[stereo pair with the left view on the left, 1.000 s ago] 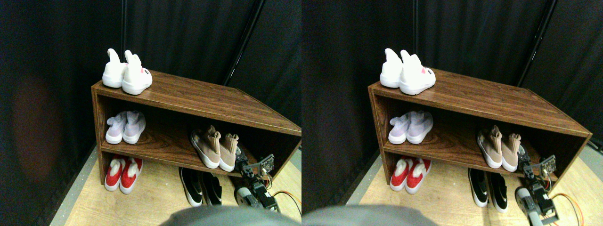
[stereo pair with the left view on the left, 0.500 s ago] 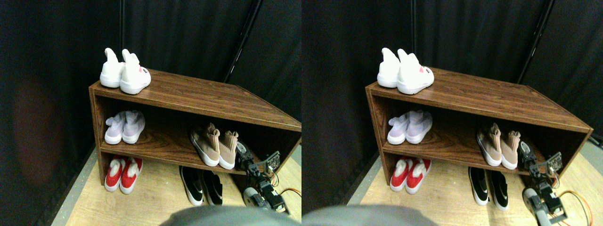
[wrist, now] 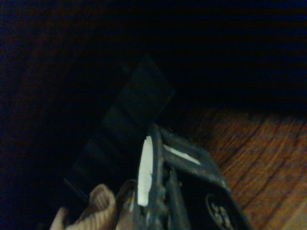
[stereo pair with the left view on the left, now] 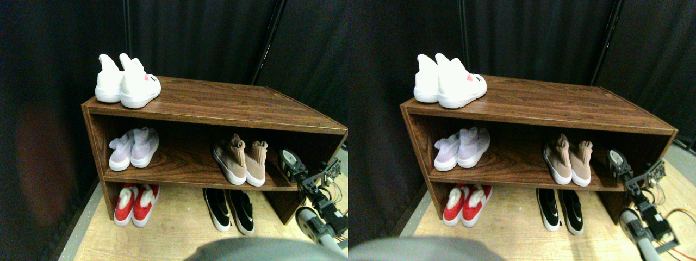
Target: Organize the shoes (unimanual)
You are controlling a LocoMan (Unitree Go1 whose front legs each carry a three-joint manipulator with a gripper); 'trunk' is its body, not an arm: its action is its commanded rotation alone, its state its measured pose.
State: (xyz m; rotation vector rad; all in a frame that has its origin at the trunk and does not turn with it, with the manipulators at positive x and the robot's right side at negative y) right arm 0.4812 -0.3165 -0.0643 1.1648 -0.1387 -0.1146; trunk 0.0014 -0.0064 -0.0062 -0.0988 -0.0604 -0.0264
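Tan knit shoes (stereo pair with the left view on the left: 239,161) stood paired on the rack's (stereo pair with the left view on the left: 217,103) middle shelf, apart from the right gripper (stereo pair with the left view on the left: 290,163) beside them; its jaw state could not be told, wrist view mostly dark.

Our shelf (stereo pair with the left view on the left: 217,103) on the wood floor (stereo pair with the left view on the left: 174,228)

We see tan shoes (stereo pair with the left view on the left: 239,160) just beside the gripper (stereo pair with the left view on the left: 291,163); white shoes (stereo pair with the left view on the left: 125,84) top, far corner.

The right gripper (stereo pair with the left view on the left: 288,161) has drawn away from the tan shoes (stereo pair with the left view on the left: 239,160), now standing apart from them.
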